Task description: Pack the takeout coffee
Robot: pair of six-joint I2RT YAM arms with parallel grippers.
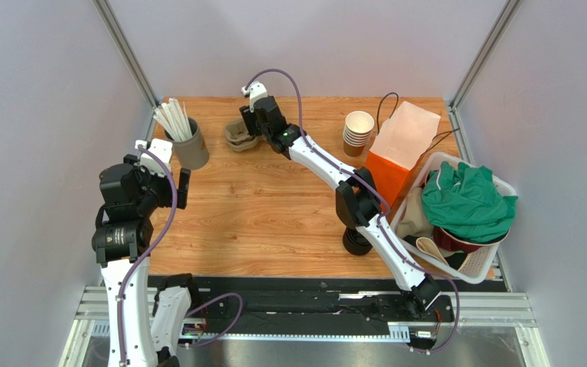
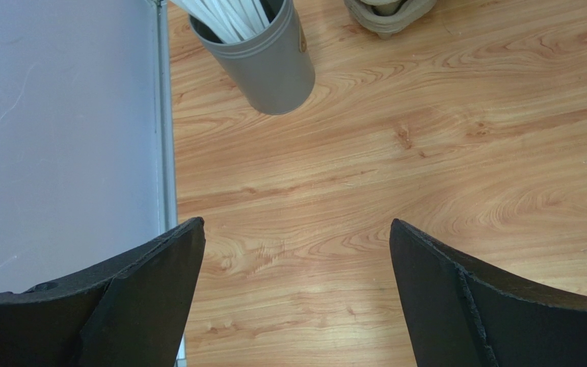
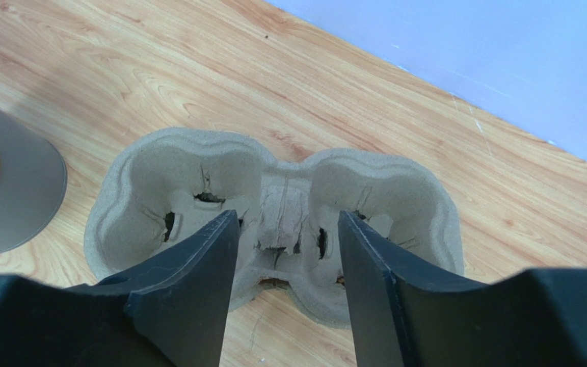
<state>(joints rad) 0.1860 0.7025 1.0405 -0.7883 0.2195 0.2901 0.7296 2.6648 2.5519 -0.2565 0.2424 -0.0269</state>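
A grey pulp two-cup carrier (image 3: 281, 195) lies at the back of the wooden table (image 1: 258, 222), and both of its wells hold nothing. My right gripper (image 3: 287, 215) hovers over it, open. One finger stands on each side of the carrier's (image 1: 235, 138) centre ridge, with a gap on both sides. From above, the right gripper (image 1: 247, 125) is stretched far back and to the left. My left gripper (image 2: 296, 223) is wide open over bare wood near the left wall, also seen from above (image 1: 168, 170). The takeout coffee is out of view.
A grey pot of white sticks (image 1: 185, 141) stands at the back left. Lidless brown cups (image 1: 358, 131) are stacked beside an orange and white paper bag (image 1: 400, 149). A white basket (image 1: 495, 256) holds green cloth (image 1: 469, 200). A black round thing (image 1: 356, 243) sits partly under the right arm.
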